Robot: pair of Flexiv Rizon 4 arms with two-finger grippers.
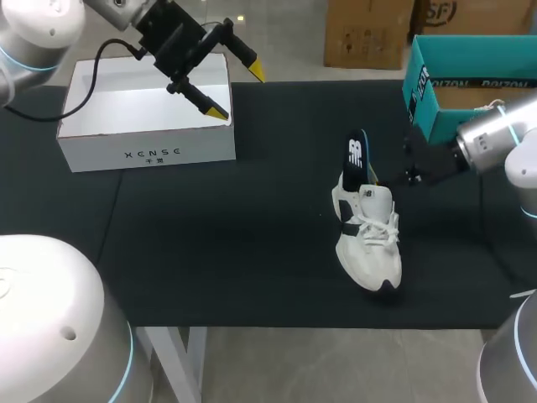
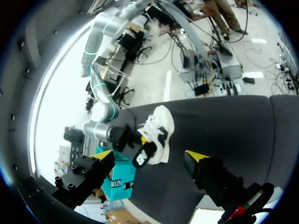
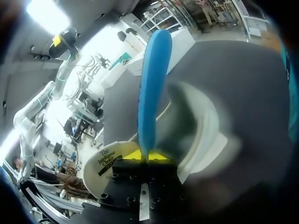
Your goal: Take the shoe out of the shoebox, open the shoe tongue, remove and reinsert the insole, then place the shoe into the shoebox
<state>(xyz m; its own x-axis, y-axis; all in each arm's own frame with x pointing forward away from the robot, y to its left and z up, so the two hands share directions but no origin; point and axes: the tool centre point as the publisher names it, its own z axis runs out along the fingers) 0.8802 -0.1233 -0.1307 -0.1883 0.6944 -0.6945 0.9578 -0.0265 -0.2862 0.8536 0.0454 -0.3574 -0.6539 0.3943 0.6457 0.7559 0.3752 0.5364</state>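
Starting with the largest, what is entered?
– Item 1: table (image 1: 252,277), covered in black. Item 2: left arm, brought in from the rear left corner. Item 3: right arm, brought in from the right edge.

And the boxes?
– Item 4: white box (image 1: 151,143), open-topped, set at the table's rear left. Item 5: teal box (image 1: 470,84), set at the rear right, behind the right arm.

Where is the shoe logged?
– Item 6: shoe (image 1: 369,243), white with dark trim, stood on its sole near the middle of the table, well apart from both boxes, toe turned toward the front edge.

And the insole?
– Item 7: insole (image 1: 356,159), dark on top, blue beneath, held upright above the heel opening. Whether its lower end is inside the shoe cannot be told.

How are the grippers recorded?
– Item 8: left gripper (image 1: 237,91), held above the white box's right end, fingers spread wide, nothing between them. Item 9: right gripper (image 3: 148,155), just behind the shoe, yellow tips pinched together on the insole's edge.
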